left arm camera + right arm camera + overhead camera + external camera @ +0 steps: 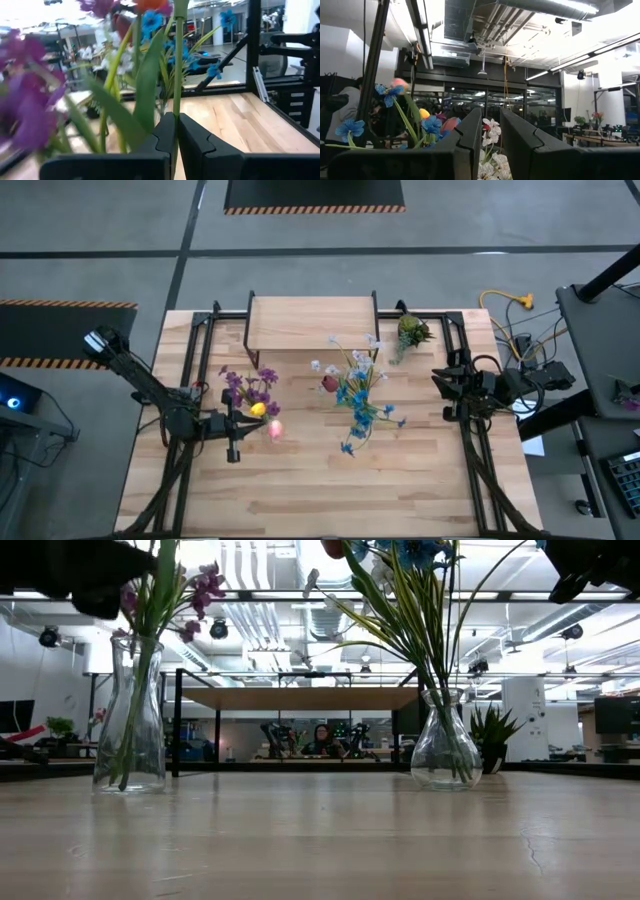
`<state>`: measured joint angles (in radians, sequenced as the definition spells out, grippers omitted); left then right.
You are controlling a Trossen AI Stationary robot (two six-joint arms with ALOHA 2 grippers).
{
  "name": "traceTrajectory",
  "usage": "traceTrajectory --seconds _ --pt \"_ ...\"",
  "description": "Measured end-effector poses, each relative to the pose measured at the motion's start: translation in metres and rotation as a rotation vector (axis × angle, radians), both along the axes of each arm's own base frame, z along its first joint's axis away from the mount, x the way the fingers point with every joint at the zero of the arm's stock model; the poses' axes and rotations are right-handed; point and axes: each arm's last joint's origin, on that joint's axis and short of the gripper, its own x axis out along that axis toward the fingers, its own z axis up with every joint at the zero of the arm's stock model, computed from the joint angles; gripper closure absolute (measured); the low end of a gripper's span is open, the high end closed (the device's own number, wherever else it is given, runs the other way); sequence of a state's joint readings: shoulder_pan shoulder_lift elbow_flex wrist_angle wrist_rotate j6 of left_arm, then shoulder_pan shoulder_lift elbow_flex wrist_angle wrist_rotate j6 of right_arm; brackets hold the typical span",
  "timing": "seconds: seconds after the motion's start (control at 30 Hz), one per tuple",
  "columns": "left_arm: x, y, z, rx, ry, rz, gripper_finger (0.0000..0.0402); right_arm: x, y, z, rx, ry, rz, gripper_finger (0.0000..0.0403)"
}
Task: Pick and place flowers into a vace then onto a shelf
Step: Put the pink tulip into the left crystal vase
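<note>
The left claw [176,137] is clamped on a green flower stem [178,65] above the left glass vase [130,715], which holds purple flowers [250,388]. The right claw [491,137], slightly parted and holding nothing, waits at the table's [300,490] right edge. The shelf [312,322] stands behind.

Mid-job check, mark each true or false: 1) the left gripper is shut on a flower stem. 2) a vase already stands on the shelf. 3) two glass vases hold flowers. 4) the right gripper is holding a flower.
1) True: the left gripper is shut on a green stem.
2) False: the shelf is bare.
3) True: the left vase and the right vase both hold flowers.
4) False: the right gripper holds nothing.
</note>
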<state>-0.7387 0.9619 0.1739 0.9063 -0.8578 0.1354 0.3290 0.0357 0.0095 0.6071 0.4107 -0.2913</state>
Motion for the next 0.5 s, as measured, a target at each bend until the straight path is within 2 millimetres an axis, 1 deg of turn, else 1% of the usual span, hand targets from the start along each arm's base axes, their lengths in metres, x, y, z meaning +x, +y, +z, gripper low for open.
traceTrajectory --seconds 0.37,0.5 --pt "-0.011 0.01 -0.031 -0.151 0.05 0.009 0.0401 0.0 0.0 0.0 0.0 0.0 0.0 0.0339" --pt "-0.013 0.013 -0.038 -0.197 0.059 0.009 0.0401 0.0 0.0 0.0 0.0 0.0 0.0 0.0339"
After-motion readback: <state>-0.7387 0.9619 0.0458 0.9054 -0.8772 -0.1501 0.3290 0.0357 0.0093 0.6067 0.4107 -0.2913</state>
